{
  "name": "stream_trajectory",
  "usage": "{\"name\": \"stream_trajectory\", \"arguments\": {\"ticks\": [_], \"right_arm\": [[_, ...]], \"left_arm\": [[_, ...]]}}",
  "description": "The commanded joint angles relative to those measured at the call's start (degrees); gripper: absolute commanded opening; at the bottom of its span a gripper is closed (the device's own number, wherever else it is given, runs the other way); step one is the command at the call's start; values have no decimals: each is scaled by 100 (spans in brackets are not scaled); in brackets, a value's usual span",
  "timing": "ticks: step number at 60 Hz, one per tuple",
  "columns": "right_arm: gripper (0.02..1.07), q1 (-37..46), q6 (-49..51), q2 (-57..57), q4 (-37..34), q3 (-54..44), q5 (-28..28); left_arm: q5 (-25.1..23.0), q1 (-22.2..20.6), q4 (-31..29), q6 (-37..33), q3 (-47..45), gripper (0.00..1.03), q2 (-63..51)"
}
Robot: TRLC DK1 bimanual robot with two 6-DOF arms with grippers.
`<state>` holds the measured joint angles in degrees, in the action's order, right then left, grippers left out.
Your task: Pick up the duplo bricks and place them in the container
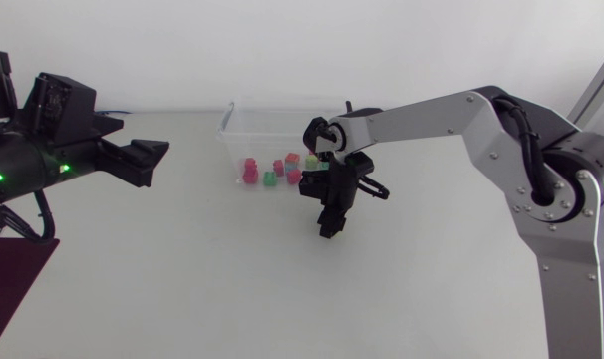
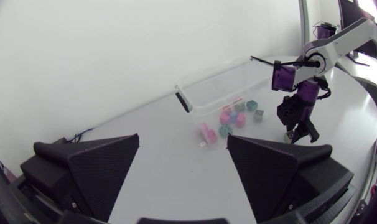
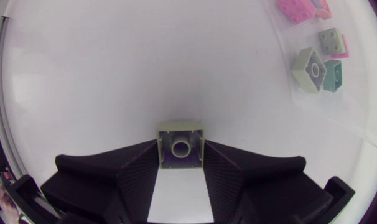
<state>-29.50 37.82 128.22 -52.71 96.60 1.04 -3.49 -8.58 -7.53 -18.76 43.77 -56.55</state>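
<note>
Pale green brick (image 3: pixel 180 143) — gripped by the right end effector (image 3: pixel 180 158), near the container (image 1: pixel 232 150); left end effector (image 2: pixel 182 146) stands open.

Place: a robotics lab or test bench, by the look of it
Table: plain white table (image 1: pixel 282 289) filling the frame
Arms: left arm (image 1: pixel 43 150) at the left edge; right arm (image 1: pixel 432 115) entering from the right
Props: clear container (image 1: pixel 227 140) of toy bricks (image 1: pixel 250 172), upper centre
</note>
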Motion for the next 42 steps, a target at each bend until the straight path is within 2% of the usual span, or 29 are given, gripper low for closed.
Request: {"name": "stream_trajectory", "arguments": {"ticks": [1,9,16,23,31,42], "right_arm": [[23,23,173,-228,41,-264,28],[22,-21,85,-817,296,-765,63],[22,-56,-29,-1502,481,-1152,213],[22,-65,-240,-2144,709,-1424,336],[22,-56,-434,-2601,1008,-1574,344],[22,14,-882,-3242,1790,-1697,388]], "left_arm": [[129,172,138,259,-325,99,171],[155,445,340,435,-721,99,479],[437,577,718,391,-1178,99,962],[463,788,762,373,-1389,99,1208],[516,884,876,294,-1661,99,1331],[656,911,1025,66,-2048,99,1692]]}}
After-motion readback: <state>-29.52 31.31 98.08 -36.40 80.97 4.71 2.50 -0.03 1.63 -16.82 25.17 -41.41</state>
